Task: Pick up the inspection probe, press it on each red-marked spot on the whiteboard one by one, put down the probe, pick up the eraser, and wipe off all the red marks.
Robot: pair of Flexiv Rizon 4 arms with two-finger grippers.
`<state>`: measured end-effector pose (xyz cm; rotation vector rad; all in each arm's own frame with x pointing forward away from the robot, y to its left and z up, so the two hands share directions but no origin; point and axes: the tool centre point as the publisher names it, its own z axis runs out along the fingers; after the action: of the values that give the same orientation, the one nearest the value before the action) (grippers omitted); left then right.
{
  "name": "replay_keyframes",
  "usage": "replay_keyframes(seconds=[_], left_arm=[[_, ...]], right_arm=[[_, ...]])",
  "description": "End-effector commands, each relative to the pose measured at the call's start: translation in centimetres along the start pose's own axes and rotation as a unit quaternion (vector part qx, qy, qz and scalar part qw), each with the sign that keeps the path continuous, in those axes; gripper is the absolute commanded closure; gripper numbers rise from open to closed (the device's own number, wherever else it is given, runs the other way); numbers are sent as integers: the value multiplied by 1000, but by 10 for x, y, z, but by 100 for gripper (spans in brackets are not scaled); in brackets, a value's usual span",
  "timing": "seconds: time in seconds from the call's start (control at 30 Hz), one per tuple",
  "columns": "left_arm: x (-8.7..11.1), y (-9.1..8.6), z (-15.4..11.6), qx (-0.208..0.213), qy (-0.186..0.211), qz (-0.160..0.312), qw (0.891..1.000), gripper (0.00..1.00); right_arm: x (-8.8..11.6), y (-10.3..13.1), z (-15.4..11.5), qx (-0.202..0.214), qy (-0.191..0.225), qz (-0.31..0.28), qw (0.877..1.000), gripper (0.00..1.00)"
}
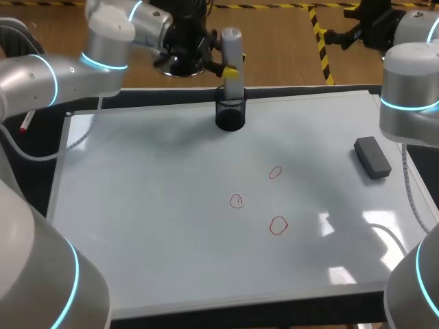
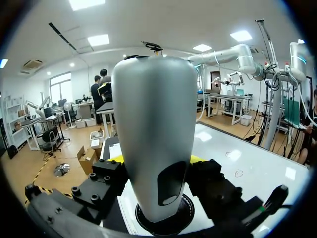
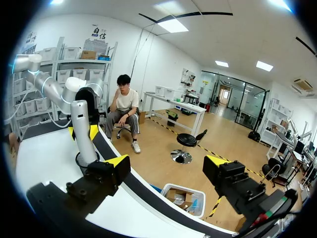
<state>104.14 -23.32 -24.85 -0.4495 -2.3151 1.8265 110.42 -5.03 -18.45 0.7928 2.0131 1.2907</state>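
Inspection probe (image 1: 232, 48): clamped from both sides in the left hand (image 1: 230, 68), upright with its long axis vertical, lower end at the mouth of a black mesh holder (image 1: 230, 115) on the whiteboard's (image 1: 151, 205) far edge. Right hand (image 3: 163, 171): fingers wide, holding nothing, past the table's far right corner. Eraser (image 1: 372, 157): flat on the board, right of three red marks (image 1: 236, 200).

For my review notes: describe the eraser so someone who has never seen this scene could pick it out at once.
Find the big whiteboard, then look to its right side. The eraser lies flat there, alone. It is a dark grey block, unlike the drawn red circles mid-board or the grey probe upright in the black cup at the far edge.
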Motion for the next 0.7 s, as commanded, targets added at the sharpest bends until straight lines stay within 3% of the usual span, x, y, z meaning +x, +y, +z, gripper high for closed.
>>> replay_keyframes(seconds=[0.03,0.7], left_arm=[[3,-10,-4,-3,-4,4,1000,100],[5,-37,-13,-3,9,21,1000,100]], right_arm=[[0,0,0,0,0,0,1000,0],[0,0,0,0,0,0,1000,0]])
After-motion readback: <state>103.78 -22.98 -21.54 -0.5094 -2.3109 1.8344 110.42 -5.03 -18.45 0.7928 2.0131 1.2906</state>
